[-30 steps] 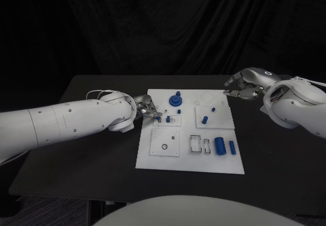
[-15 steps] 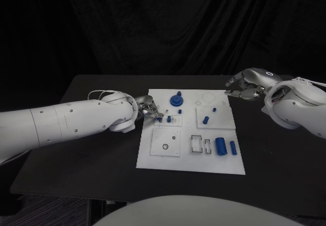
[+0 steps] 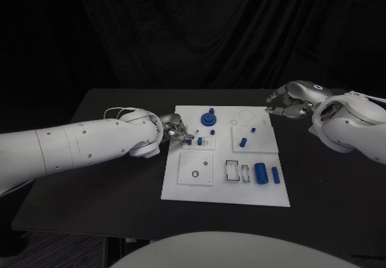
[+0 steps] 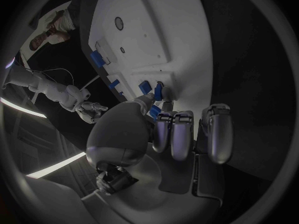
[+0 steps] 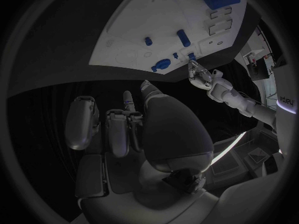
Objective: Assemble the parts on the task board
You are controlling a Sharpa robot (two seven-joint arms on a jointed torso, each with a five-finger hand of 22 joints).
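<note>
1. Two risks I see, both w/ my left hand [image 3: 173, 130]. It's at the task board's [image 3: 225, 192] left edge, fingertips [image 4: 163, 103] pinching a small blue part [image 4: 159, 90] right over the little raised plate where another blue peg [image 3: 199, 141] stands.
2. If I press down tilted, the part could jam or skid off the hole (alignment is hidden by my fingers, can't tell).
3. Pinch is slim; a slip drops the part onto the board, maybe knocking the peg beside it.
4. My right hand [image 3: 285, 104] hovers off the board's far right corner, fingers curled, apparently holding nothing, well apart from the big blue cylinder [image 3: 260, 171].
</note>
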